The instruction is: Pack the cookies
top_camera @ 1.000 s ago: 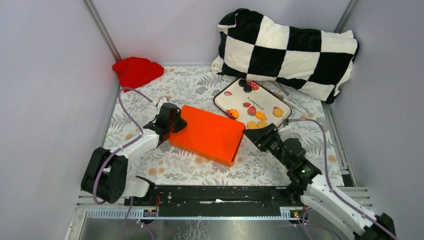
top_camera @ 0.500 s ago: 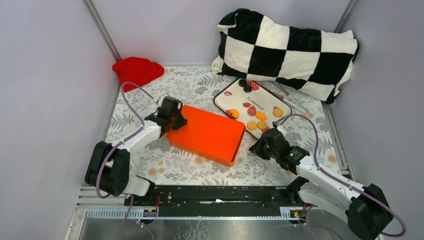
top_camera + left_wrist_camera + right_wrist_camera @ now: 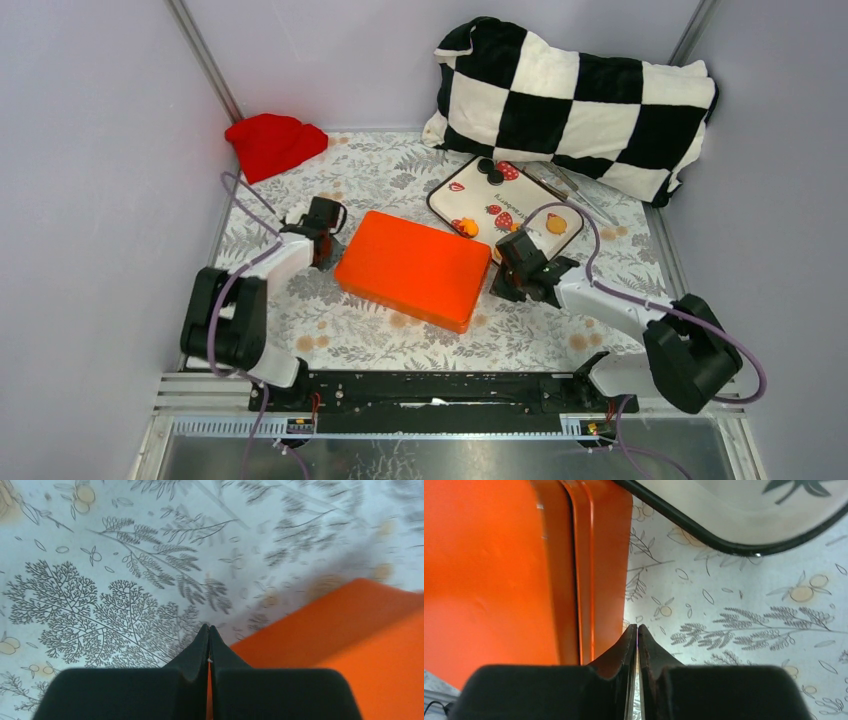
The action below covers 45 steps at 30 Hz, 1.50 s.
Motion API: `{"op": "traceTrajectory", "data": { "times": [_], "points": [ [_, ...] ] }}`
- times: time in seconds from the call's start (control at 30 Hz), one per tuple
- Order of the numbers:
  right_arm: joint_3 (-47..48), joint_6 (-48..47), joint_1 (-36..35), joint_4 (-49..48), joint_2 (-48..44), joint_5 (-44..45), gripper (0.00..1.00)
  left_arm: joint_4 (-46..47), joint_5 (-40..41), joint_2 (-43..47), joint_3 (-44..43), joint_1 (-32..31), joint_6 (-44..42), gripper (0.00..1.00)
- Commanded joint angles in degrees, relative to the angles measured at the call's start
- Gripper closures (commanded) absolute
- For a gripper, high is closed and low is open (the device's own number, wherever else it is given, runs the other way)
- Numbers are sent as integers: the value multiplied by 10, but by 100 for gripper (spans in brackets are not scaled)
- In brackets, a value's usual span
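Note:
The cookies lie on a white strawberry tray (image 3: 530, 200): two black ones (image 3: 489, 170) at its far end, an orange disc (image 3: 556, 224) and an orange piece (image 3: 467, 227) nearer. A closed orange box (image 3: 413, 268) sits mid-table. My left gripper (image 3: 328, 250) is shut and empty, just off the box's left corner; in the left wrist view its tips (image 3: 209, 628) hover over the cloth beside the box (image 3: 350, 630). My right gripper (image 3: 503, 268) is shut and empty between the box's right end (image 3: 489, 570) and the tray (image 3: 734, 510), and it hides part of the tray.
A black-and-white checkered pillow (image 3: 575, 100) fills the back right. A red cloth (image 3: 272, 143) lies at the back left. Metal tongs (image 3: 575, 195) rest beside the tray. Grey walls close in both sides of the leaf-patterned tablecloth (image 3: 380, 170).
My right gripper has shut and swung in low beside the box's right end. My left gripper has drawn back off the box's left corner, staying shut.

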State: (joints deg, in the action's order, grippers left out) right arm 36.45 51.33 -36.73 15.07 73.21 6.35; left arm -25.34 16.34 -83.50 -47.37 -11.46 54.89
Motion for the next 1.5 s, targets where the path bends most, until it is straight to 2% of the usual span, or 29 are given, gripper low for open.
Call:
{"op": "traceTrajectory", "data": {
  "times": [0.0, 0.17, 0.4, 0.6, 0.63, 0.73, 0.97, 1.1, 1.27, 1.47],
  "points": [
    [55, -37, 1, 1, 51, -16, 90, 67, -5, -67, 20, 3, -21, 100],
    [116, -82, 1, -32, 128, -80, 91, 92, -32, -92, 2, -17, -41, 100],
    [282, -168, 1, 18, 230, -163, 91, 40, -37, -11, 25, -51, -33, 100],
    [437, -237, 2, 137, 331, -112, 91, 13, -48, 79, 93, -75, -6, 100],
    [454, -237, 3, 153, 340, -109, 94, 11, -52, 91, 102, -77, -4, 100],
    [426, -214, 1, 153, 319, -96, 95, 5, -61, 115, 118, -80, -3, 100],
    [372, -172, -5, 195, 210, 115, 100, 22, -74, 100, 122, -86, -8, 100],
    [380, -184, -40, 216, 153, 160, 100, 22, -72, 74, 112, -96, -5, 100],
    [398, -183, -106, 271, 155, 163, 100, 18, -61, 77, 105, -107, -4, 100],
    [269, -118, -137, 231, 120, 105, 100, 4, -50, 85, 88, -114, -6, 100]
  ]
}}
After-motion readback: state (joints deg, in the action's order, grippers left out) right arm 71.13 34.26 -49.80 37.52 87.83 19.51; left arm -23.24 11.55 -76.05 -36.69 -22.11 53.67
